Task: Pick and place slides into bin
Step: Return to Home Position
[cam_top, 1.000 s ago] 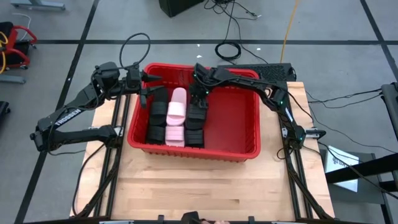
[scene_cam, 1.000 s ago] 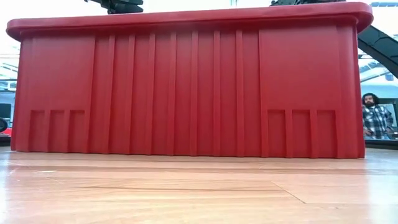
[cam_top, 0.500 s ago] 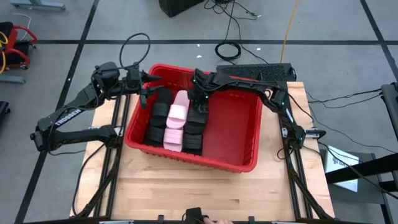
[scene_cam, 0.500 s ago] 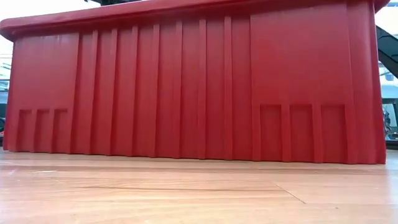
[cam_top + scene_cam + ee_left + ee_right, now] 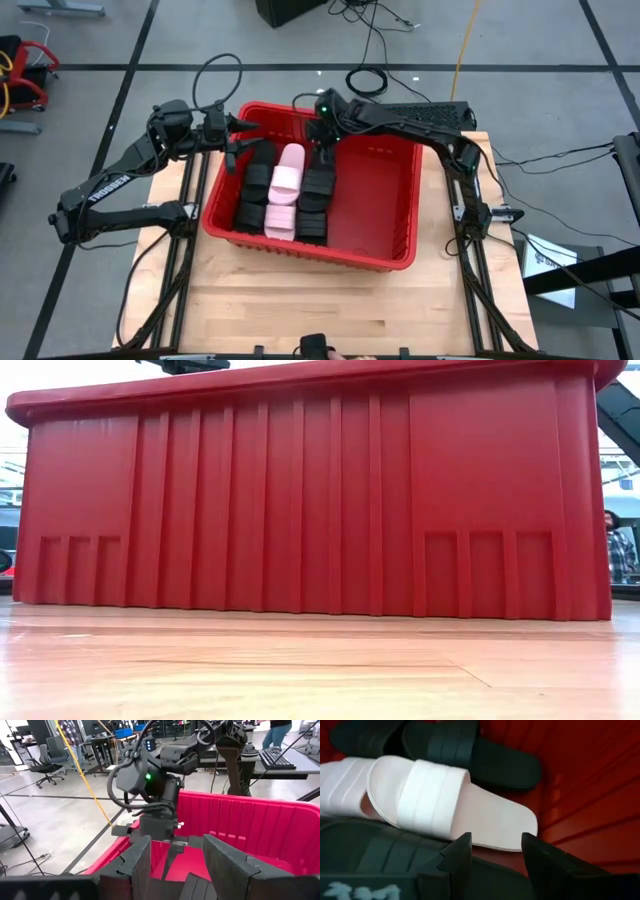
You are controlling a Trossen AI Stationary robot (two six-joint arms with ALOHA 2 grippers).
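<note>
The red bin stands in the middle of the table and fills the low view. Several slides lie flat on its floor in three rows along its left half: black ones, pale pink ones, and black ones. My right gripper hangs open and empty over the far end of the rows. Its wrist view looks down on a pink slide and black slides. My left gripper is open and empty at the bin's far left corner.
Bare wooden table lies in front of the bin. The bin's right half holds nothing. Cables and a black box lie beyond the far edge. A person stands in the room behind.
The bin has slid a little toward the table's near edge and turned slightly, its near right corner coming forward, with the slides staying in their rows. My right gripper has drawn up and toward the far edge. My left arm has kept still.
</note>
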